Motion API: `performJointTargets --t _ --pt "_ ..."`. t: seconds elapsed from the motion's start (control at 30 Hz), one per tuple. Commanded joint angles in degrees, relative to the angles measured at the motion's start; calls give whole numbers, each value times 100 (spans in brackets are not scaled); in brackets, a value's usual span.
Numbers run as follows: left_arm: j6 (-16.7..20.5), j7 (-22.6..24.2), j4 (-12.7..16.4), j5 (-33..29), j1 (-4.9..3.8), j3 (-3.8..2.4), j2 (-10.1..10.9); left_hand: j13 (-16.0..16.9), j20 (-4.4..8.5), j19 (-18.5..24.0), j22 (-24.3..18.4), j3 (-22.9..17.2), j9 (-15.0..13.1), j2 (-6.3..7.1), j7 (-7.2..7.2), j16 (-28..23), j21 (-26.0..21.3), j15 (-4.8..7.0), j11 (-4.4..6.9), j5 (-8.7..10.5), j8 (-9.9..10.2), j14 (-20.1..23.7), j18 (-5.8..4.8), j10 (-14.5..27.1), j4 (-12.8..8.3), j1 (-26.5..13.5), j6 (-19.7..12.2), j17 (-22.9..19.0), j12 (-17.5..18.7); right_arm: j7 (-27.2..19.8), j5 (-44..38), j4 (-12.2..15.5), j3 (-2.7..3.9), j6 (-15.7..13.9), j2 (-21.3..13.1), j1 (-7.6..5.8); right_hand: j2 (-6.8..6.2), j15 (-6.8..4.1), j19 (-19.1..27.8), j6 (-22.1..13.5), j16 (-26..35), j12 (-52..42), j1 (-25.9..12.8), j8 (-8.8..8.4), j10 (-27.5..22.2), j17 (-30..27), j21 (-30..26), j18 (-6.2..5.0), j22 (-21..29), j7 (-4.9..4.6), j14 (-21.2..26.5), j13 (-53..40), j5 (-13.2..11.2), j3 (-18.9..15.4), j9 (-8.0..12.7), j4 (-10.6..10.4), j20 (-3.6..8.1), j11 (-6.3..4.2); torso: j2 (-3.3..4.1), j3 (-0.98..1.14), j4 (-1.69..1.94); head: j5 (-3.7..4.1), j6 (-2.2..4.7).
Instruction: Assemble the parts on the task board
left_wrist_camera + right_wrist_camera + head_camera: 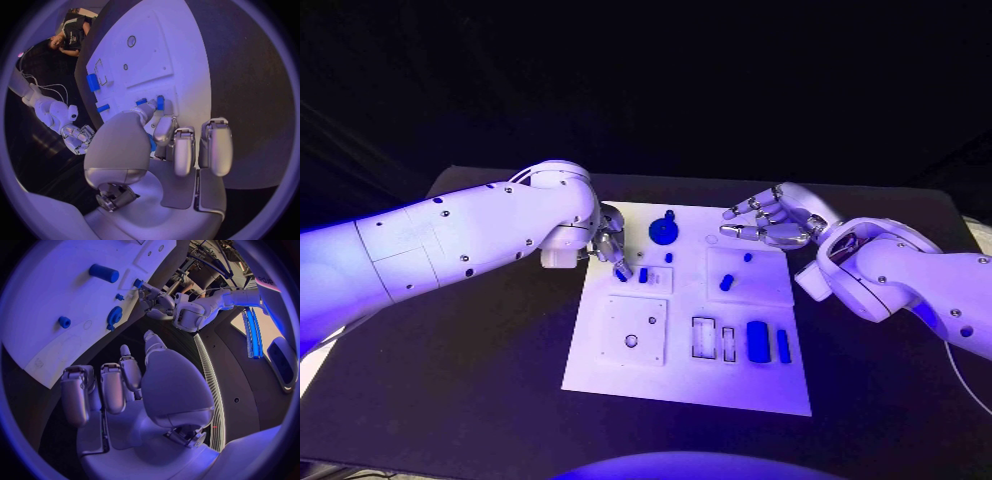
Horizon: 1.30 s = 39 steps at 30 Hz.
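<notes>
The white task board (682,375) lies in the middle of the black table. My left hand (609,243) reaches down over its far left part. Its thumb and a finger pinch a small blue part (159,102) (137,283) that stands beside a second small blue part (620,272) on a little square plate. A round blue part (664,232) lies just right of that hand. My right hand (769,222) hovers above the board's far right corner, fingers apart (119,385) and holding nothing. Below it lie two short blue parts (747,257) (726,282).
A large blue block (757,340) and a slim blue bar (783,346) sit at the board's near right beside two narrow slots (705,340). A square plate with holes (635,328) is at the near left. Bare black table surrounds the board.
</notes>
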<state>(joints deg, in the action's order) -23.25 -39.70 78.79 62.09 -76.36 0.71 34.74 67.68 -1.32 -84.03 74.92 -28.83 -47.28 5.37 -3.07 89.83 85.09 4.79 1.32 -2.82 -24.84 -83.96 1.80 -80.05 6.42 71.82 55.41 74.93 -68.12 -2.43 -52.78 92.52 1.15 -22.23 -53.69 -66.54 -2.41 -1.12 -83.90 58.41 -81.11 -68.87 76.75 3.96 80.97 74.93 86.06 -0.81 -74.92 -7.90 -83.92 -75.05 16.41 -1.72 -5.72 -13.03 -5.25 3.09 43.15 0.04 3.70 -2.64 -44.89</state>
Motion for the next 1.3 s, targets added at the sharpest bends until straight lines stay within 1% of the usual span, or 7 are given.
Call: performJointTargets --t 0.03,0.27,0.4,0.6,0.8,1.0,1.3 --pt "-179 -458 -6 53 55 35 8 -3 -38 -357 1220 -672 -10 -63 29 17 4 -28 11 -16 -21 -604 -52 -17 -636 4 -6 1507 16 -52 -8 1 0 89 4 6 48 -5 -55 34 30 25 17 5 -7 444 -27 -107 -823 9 -352 -263 34 -39 -9 0 0 -19 2 1 -1 0 -2" --pt "-136 -459 -28 53 63 36 3 -1 -38 -356 1219 -675 -11 -64 30 17 2 -26 12 -16 -23 -604 -51 -19 -637 -2 -5 1507 13 -54 -8 6 0 88 -1 7 48 -5 -55 34 30 25 17 5 -7 444 -27 -107 -823 9 -352 -263 34 -39 -9 0 0 -19 0 1 3 4 1" --pt "-91 -461 -48 106 74 36 -6 1 -37 -357 1220 -672 -13 -59 33 17 2 -22 14 -14 -21 -604 -52 -23 -634 -48 -12 1507 10 -54 -8 7 0 86 -5 7 48 -5 -55 34 30 25 17 5 -7 444 -27 -107 -823 9 -352 -263 34 -39 -9 0 0 -19 2 1 -2 7 -7" --pt "-53 -460 -56 185 110 37 -17 -1 -29 -360 1223 -600 2 -21 66 17 2 -5 36 -13 -16 -604 -52 -31 -600 -233 16 1507 7 -56 -8 9 0 83 -11 8 48 -5 -55 34 30 25 17 5 -7 444 -27 -107 -823 9 -352 -263 34 -39 -9 0 0 -19 0 2 -3 10 -15" --pt "-137 -463 -32 274 131 38 -14 5 -14 -364 1227 -504 25 18 99 17 5 17 62 -13 -17 -604 -53 -37 -558 -410 79 1507 -2 -56 -9 10 0 83 -17 8 48 -5 -55 34 30 25 17 5 -7 444 -27 -107 -823 9 -352 -263 34 -39 -9 0 0 -19 2 6 -2 17 -18" --pt "-229 -465 -23 332 136 38 -10 -6 0 -360 1221 -376 46 56 116 17 -10 31 76 -12 -19 -604 -50 -31 -505 -589 138 1507 6 -56 -9 11 0 86 -19 8 57 -6 -48 37 37 34 24 6 -12 437 -34 -110 -814 9 -351 -256 36 -46 -11 2 1 -19 1 4 -2 17 -18" --pt "-237 -461 -17 389 139 39 -8 -10 12 -363 1225 -271 61 44 133 17 -8 43 89 -13 -30 -604 -51 -29 -449 -739 198 1507 5 -85 -7 15 0 129 -22 8 56 -6 -42 37 40 40 24 6 -14 434 -38 -112 -807 9 -351 -253 36 -48 -11 3 1 -19 0 4 1 23 -15"
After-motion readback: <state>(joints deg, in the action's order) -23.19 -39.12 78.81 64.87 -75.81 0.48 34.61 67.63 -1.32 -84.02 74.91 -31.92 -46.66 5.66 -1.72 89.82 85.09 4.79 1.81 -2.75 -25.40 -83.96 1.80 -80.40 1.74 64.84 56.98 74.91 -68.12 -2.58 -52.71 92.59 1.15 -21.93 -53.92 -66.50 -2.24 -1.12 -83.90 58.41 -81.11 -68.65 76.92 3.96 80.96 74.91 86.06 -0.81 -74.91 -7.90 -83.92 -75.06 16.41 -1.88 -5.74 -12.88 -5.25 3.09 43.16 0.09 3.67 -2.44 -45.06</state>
